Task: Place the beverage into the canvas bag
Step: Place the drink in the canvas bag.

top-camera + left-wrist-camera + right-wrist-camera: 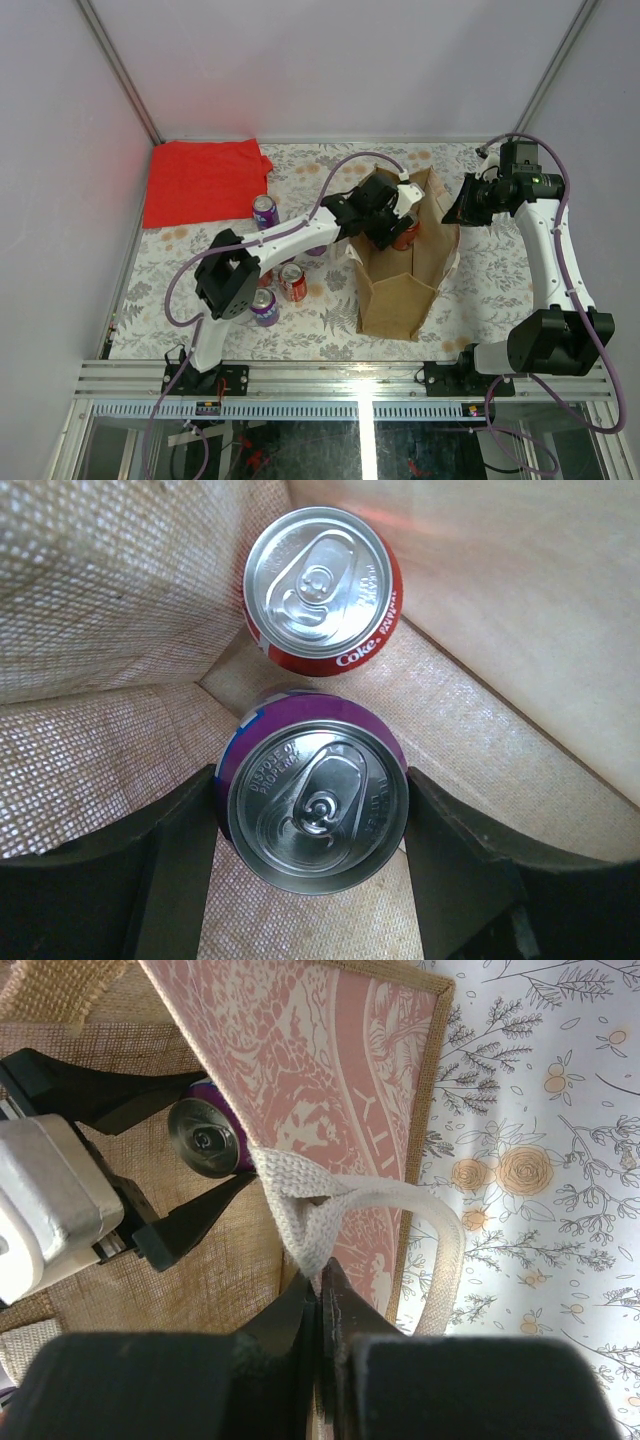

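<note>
Pressed flat together at the bottom of the right wrist view, the right fingers (320, 1305) pinch the cream strap (300, 1210) of the canvas bag (340, 1070), with no gap showing between them. From that pinch the strap loops out over the flowered surface (540, 1160). Past the bag's pink printed panel, this view looks down into the open mouth and catches the top of the purple can (205, 1138) between two dark prongs.

Those prongs belong to the left fingers (388, 228). The left wrist view shows them from above, standing partway open with each one flush against a side of the purple can, so they have hold of it. The can is upright, deep inside the bag over its woven floor; whether it rests on that floor or hangs just above it cannot be told. A red can (320, 585) stands upright just beside it, nearer the bag's corner.

Only the top view gives the wider layout. The bag stands upright on the surface between the two arms, and of the two cans inside only the red one shows. Loose cans (292, 282) stand to the left of the bag, and a red cloth (205, 180) lies in the far left corner.
</note>
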